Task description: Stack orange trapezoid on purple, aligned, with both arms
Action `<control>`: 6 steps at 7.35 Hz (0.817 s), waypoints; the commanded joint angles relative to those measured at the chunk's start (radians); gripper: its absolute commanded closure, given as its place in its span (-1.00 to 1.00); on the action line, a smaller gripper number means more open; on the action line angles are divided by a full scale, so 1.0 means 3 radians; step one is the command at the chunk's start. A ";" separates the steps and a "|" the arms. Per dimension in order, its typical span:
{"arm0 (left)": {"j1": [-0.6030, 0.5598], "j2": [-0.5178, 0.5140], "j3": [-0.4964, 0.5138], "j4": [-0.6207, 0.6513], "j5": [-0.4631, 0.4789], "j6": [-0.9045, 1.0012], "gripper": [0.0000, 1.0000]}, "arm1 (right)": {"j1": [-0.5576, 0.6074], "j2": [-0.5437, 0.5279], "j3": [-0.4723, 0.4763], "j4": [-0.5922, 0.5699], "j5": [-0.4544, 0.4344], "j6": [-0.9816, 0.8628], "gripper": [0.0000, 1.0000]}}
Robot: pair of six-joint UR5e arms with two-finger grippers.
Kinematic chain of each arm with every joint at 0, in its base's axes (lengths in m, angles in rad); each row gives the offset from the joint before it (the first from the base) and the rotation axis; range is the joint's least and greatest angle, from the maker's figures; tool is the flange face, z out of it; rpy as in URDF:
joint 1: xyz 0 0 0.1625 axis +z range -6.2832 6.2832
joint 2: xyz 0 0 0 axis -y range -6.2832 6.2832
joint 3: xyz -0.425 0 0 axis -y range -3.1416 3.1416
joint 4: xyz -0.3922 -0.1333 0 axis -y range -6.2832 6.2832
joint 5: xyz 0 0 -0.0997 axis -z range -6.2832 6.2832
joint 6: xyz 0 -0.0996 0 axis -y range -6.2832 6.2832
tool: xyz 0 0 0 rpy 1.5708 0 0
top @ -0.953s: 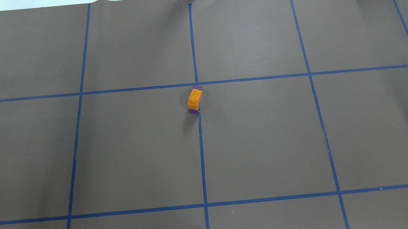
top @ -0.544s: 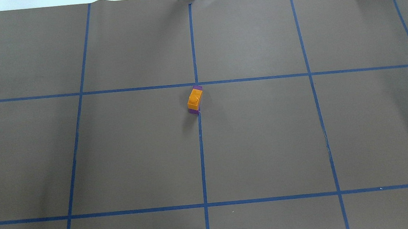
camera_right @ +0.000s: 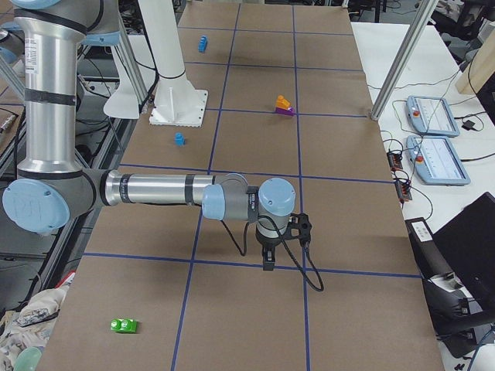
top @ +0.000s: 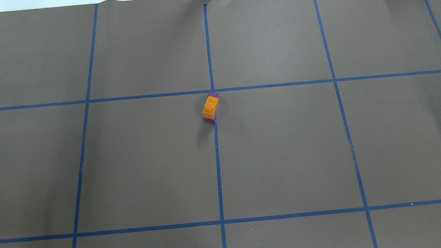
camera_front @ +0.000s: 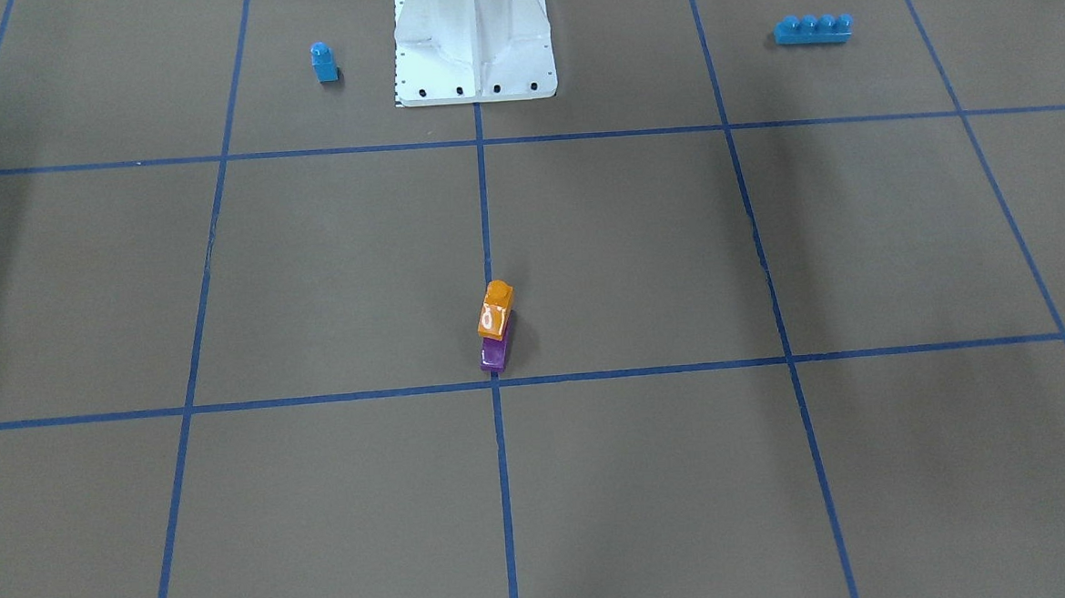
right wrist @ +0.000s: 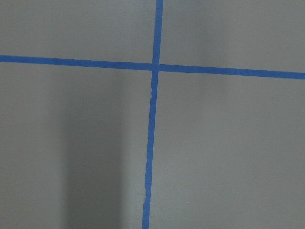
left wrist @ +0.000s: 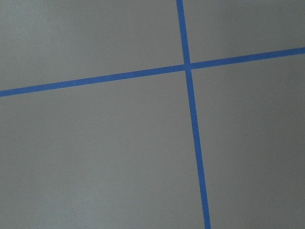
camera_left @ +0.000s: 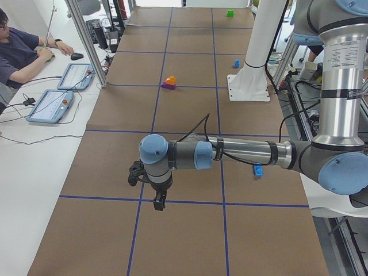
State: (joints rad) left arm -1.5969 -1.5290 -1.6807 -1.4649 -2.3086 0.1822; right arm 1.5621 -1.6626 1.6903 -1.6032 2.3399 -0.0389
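The orange trapezoid [camera_front: 495,312] sits on top of the purple brick [camera_front: 494,354] at the table's middle, beside a blue tape crossing. Its stud points up and its white marking faces the front camera. The stack also shows in the overhead view, orange [top: 210,108] over purple [top: 213,96], and far off in both side views. No gripper is near it. The left gripper [camera_left: 158,201] hangs over the paper far from the stack; I cannot tell if it is open. The right gripper [camera_right: 268,259] hangs likewise; I cannot tell its state. Both wrist views show only brown paper and tape lines.
A small blue single-stud brick [camera_front: 324,62] and a long blue four-stud brick [camera_front: 812,28] lie on either side of the white base mount [camera_front: 473,38]. A green brick [camera_right: 124,325] lies at the right end. An operator [camera_left: 23,49] sits beside the table with tablets.
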 commanded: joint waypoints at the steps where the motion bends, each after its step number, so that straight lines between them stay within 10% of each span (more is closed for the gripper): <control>1: 0.0000 -0.0006 0.0003 0.0005 0.0005 -0.0004 -1.00 | 0.0049 -0.0006 -0.0005 0.0001 0.0024 0.0012 -1.00; 6: 0.0005 -0.0006 0.0009 0.0010 0.0010 -0.0359 -1.00 | 0.0055 -0.0047 -0.0010 0.0006 0.0013 0.0124 -1.00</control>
State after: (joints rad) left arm -1.5965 -1.5297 -1.6776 -1.4621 -2.3062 0.1547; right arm 1.5784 -1.6728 1.6879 -1.6017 2.3443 -0.0205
